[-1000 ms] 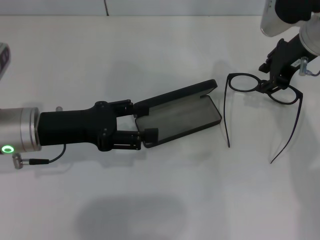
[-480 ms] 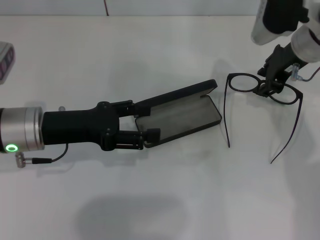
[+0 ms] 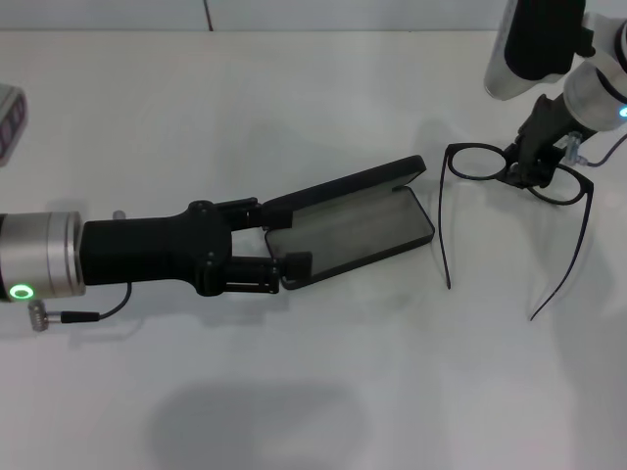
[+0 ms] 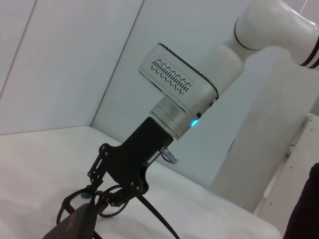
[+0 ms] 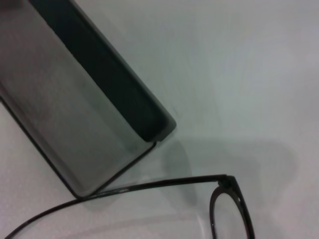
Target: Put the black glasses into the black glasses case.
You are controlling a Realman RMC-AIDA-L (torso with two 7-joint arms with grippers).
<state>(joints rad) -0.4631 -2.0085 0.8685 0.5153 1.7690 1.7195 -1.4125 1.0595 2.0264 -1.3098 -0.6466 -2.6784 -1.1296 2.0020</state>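
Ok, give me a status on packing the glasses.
Done: the case lies open on the table, with the open left gripper above one end. In hand: the right gripper sits at the bridge of the glasses, which rest on the table beside the case with arms unfolded. Left: lifting them into the case.

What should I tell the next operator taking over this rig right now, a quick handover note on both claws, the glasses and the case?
Left claw: open above the near end of the black glasses case, which lies open on the table; grey lining faces up, nothing inside.
Right claw: down at the bridge of the black glasses, between the lenses; whether it has closed on the frame cannot be told.
Glasses: on the table just right of the case, temple arms unfolded and pointing toward the robot.
Done: case open.
Left: secure the glasses, lift them, carry them left into the case and release.
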